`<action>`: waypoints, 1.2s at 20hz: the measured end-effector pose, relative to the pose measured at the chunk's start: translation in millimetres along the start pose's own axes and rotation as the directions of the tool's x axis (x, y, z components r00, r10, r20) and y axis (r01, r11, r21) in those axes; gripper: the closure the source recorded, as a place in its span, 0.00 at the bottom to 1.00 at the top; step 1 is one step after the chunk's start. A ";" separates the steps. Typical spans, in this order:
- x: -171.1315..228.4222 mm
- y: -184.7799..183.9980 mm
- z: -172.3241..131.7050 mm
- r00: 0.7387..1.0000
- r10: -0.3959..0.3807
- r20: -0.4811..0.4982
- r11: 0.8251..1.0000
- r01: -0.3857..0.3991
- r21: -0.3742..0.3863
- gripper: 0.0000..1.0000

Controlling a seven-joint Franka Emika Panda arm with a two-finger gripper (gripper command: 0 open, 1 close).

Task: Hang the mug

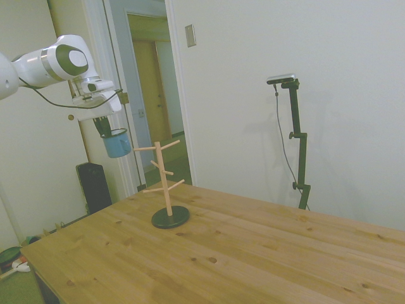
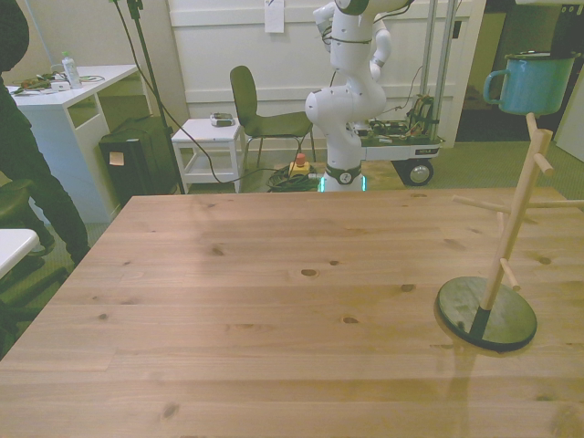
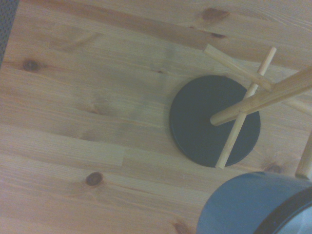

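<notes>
Half done: the gripper (image 1: pixel 104 128) holds the mug (image 1: pixel 118 143) aloft by its rim, at ten o'clock of the peg stand (image 1: pixel 166 183); hanging remains.

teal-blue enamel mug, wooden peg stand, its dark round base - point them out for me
teal-blue enamel mug (image 1: pixel 118 145), side view, on its outer wall
wooden peg stand (image 1: pixel 164 182), side view, on the upright post
dark round base (image 2: pixel 511 321), front view, on its top face
</notes>
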State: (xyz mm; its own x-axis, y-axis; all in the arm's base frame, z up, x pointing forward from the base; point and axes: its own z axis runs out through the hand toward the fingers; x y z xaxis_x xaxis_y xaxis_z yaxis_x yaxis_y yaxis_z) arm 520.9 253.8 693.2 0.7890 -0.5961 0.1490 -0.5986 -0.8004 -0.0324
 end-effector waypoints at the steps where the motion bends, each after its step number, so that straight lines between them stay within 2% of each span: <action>1: 2.4 -1.5 0.5 1.000 0.002 0.002 1.000 -0.002 0.000 1.00; 24: 8.9 -35.4 22.8 1.000 -0.014 0.010 1.000 0.014 -0.018 1.00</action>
State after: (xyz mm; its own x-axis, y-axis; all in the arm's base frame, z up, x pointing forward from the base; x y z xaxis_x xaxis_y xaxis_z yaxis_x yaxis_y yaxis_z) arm 552.3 275.3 673.1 0.7988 -0.5852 0.1395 -0.5895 -0.8077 -0.0127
